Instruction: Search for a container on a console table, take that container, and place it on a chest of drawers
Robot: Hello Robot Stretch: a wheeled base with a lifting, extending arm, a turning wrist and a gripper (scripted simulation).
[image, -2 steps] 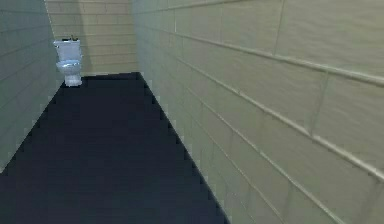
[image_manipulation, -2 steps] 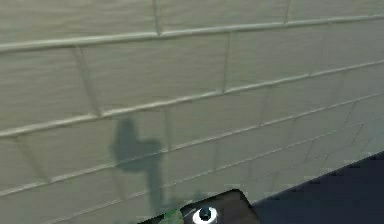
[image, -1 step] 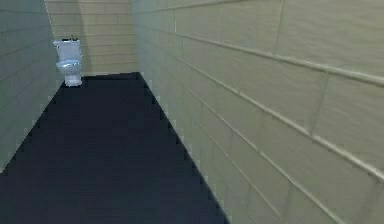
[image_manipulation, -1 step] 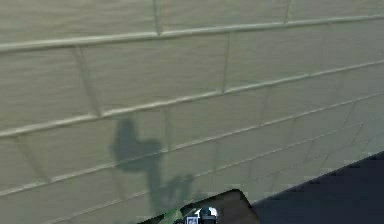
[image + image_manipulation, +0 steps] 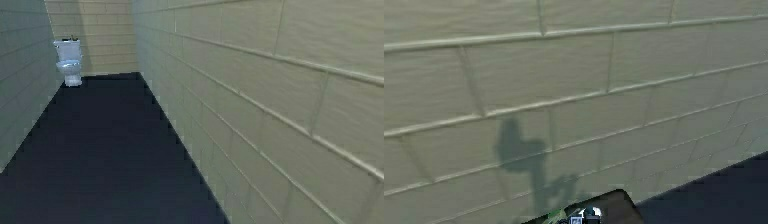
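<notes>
Where the dark floor (image 5: 100,150) ends, a white toilet (image 5: 69,60) stands; gripper (image 5: 556,216) low before tiled wall (image 5: 584,90), can't tell if holding anything.

Dark bare floor (image 5: 100,150) runs free ahead to a white ceramic toilet (image 5: 68,60) at the far left end, beige tiled walls (image 5: 280,90) hem both sides, one standing close on the arm side.

Short arm (image 5: 612,204), end effector (image 5: 556,217) at bottom edge
</notes>
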